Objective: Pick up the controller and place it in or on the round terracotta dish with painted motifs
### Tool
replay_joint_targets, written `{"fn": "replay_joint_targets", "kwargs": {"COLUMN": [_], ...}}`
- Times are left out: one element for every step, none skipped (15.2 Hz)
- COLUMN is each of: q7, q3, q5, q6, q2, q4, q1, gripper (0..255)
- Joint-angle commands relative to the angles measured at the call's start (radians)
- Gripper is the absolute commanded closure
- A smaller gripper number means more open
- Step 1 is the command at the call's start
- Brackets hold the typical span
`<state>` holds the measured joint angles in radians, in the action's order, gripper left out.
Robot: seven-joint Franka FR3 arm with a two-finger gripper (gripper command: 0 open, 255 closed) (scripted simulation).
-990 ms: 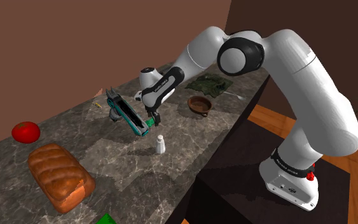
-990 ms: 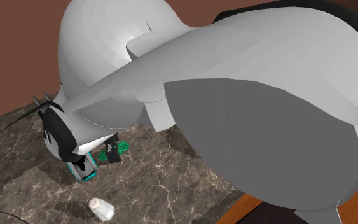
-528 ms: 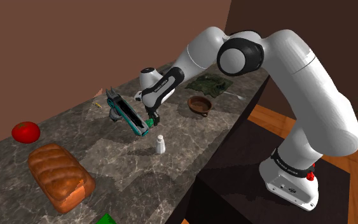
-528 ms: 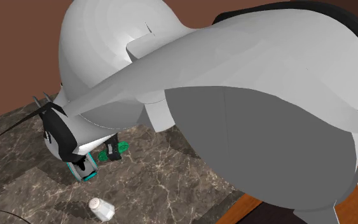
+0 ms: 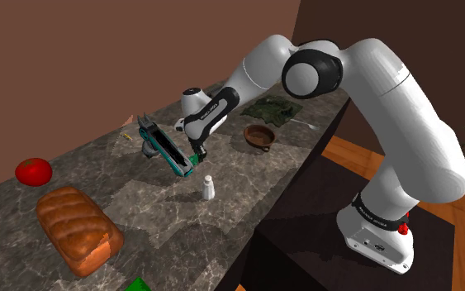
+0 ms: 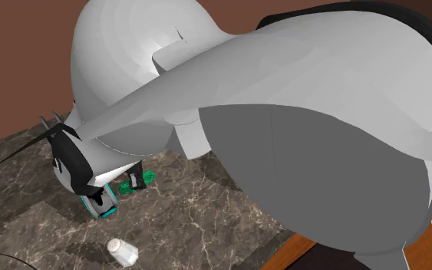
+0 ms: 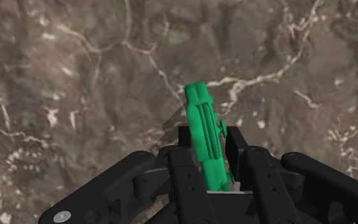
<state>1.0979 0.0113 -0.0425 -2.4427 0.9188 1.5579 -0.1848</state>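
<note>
The controller [image 5: 167, 148] is a bright green piece beside a long dark thing edged in teal. It lies slantwise on the marble counter [image 5: 131, 198]. My gripper [image 5: 196, 156] comes down on the controller and is shut on that green piece. In the wrist view the gripper [image 7: 207, 145] clasps the green piece between both fingers [image 7: 185, 137]. From the second exterior view the green piece [image 6: 145, 178] peeks out beside the gripper [image 6: 133, 182]. The round brown dish [image 5: 259, 136] sits a short way off, toward the shoulder view's right.
A white shaker [image 5: 208, 188] stands just in front of the controller, also lying in sight as the shaker [image 6: 120, 249]. A bread loaf [image 5: 78, 229] and a red tomato [image 5: 33, 171] lie at the left. A dark green cloth [image 5: 273, 109] lies behind the dish. The counter's edge [image 5: 259, 219] drops off near the stand.
The fingers have closed from wide apart onto the green controller. The arm and the controller stay where they were.
</note>
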Motion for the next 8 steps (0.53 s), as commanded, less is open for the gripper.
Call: {"fn": "replay_joint_targets", "kwargs": {"q7": [0.000, 0.000, 0.000, 0.001, 0.001, 0.001, 0.001, 0.001], "q3": [0.000, 0.000, 0.000, 0.001, 0.001, 0.001, 0.001, 0.002], "q5": [0.000, 0.000, 0.000, 0.001, 0.001, 0.001, 0.001, 0.001], "q6": [0.000, 0.006, 0.012, 0.018, 0.024, 0.031, 0.038, 0.044], "q2": [0.000, -0.012, -0.023, -0.035, -0.046, -0.057, -0.068, -0.079], "q4": [0.000, 0.006, 0.011, 0.017, 0.021, 0.026, 0.030, 0.034], "q1": [0.000, 0.000, 0.000, 0.000, 0.001, 0.001, 0.001, 0.001], "gripper": [255, 255, 255, 255, 255, 255, 255, 255]}}
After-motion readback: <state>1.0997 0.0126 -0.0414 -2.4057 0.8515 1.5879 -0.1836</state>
